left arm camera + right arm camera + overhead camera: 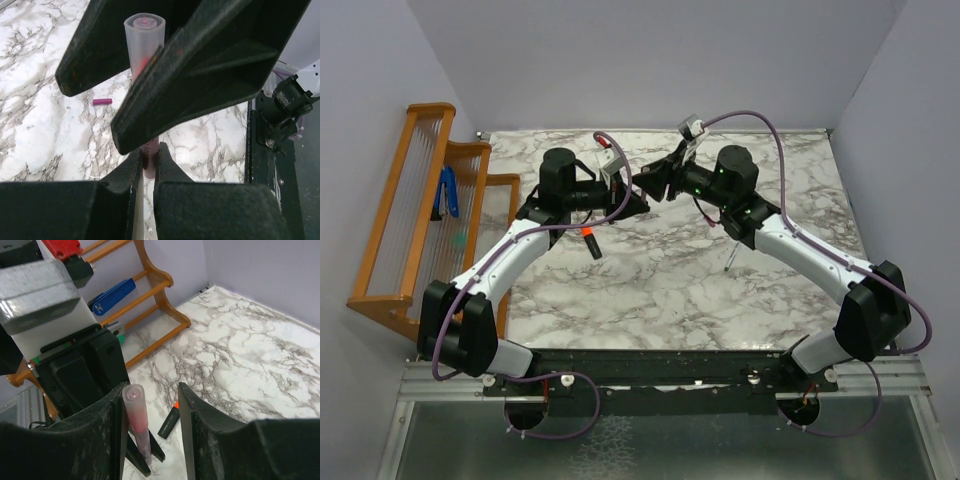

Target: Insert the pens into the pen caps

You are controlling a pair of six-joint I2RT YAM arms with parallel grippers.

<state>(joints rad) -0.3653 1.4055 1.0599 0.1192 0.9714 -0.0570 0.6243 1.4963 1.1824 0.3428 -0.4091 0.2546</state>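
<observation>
My left gripper (148, 152) is shut on a thin pinkish pen (149, 148) that stands upright with a pale pink cap (144, 36) on its top end. My right gripper (150, 388) is open around that capped end. The cap (134, 402) rests against the left finger, and a wide gap separates it from the right one. The two grippers meet above the back middle of the table (638, 190). A black marker with an orange tip (591, 241) lies below them on the marble. A magenta-purple cap (102, 101) lies loose on the table. A thin grey pen (730, 258) lies near the right arm.
A wooden rack (410, 200) stands along the left edge of the table, with a blue-handled tool (448, 193) resting on it. Purple cables loop over both arms. Grey walls close in the back and both sides.
</observation>
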